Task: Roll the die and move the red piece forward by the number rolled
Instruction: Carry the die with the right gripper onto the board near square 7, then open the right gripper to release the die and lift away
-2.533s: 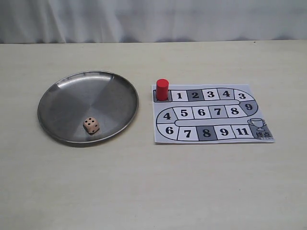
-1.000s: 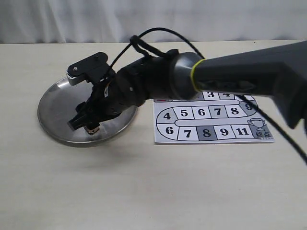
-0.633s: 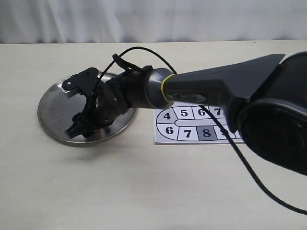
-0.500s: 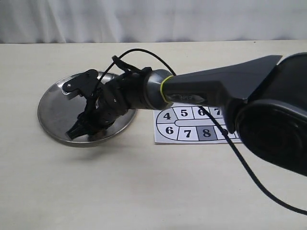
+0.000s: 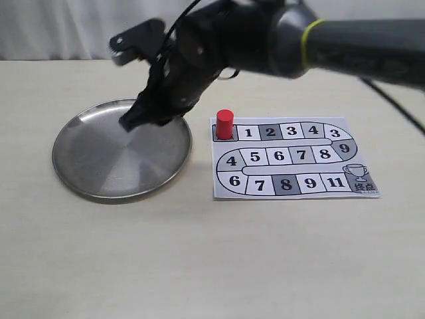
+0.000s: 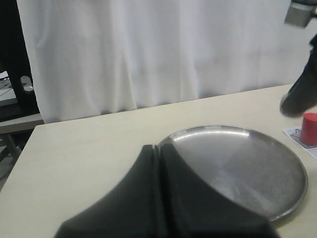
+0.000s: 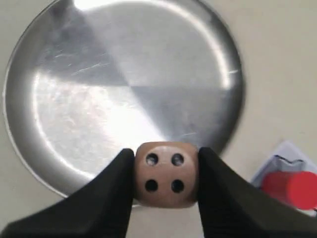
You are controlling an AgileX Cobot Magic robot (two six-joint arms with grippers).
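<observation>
My right gripper is shut on the pale tan die, whose four-pip face looks at the wrist camera. In the exterior view that gripper hangs above the far right part of the steel plate, and the die is hidden between its fingers there. The red piece stands upright on the board's start square, left of square 1; it also shows in the right wrist view and the left wrist view. My left gripper is shut on nothing, back from the plate.
The paper board with numbered squares lies right of the plate. The right arm stretches across the far side of the table. A white curtain hangs behind the table's far edge.
The right gripper has closed on the die in the plate and lifted it up and toward the far right of the plate. The plate now lies bare.
</observation>
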